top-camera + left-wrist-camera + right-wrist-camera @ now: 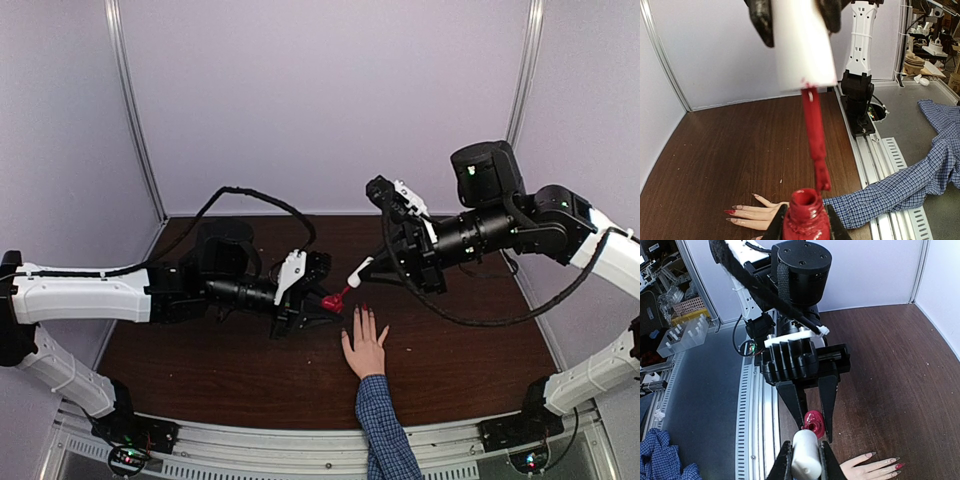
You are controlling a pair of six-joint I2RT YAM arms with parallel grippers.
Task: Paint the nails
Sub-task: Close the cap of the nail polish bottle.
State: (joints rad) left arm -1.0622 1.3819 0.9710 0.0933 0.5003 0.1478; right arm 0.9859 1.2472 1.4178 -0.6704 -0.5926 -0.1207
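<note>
Nails (730, 212) on the flat hand (364, 345) are only partly done: from the left wrist view one fingertip shows dark red, while the others beside it look bare, so most of the painting seems left to do. The hand lies palm down on the brown table (200, 370), at about six o'clock from where the two grippers meet. The left gripper (318, 303) is clamped tight on the open red polish bottle (805, 216), at eleven o'clock from the hand. The right gripper (804, 463) is pinched shut on the white cap (806, 454), whose brush (815, 145) hangs red and wet just at the bottle mouth, looking freshly loaded for the next nail.
</note>
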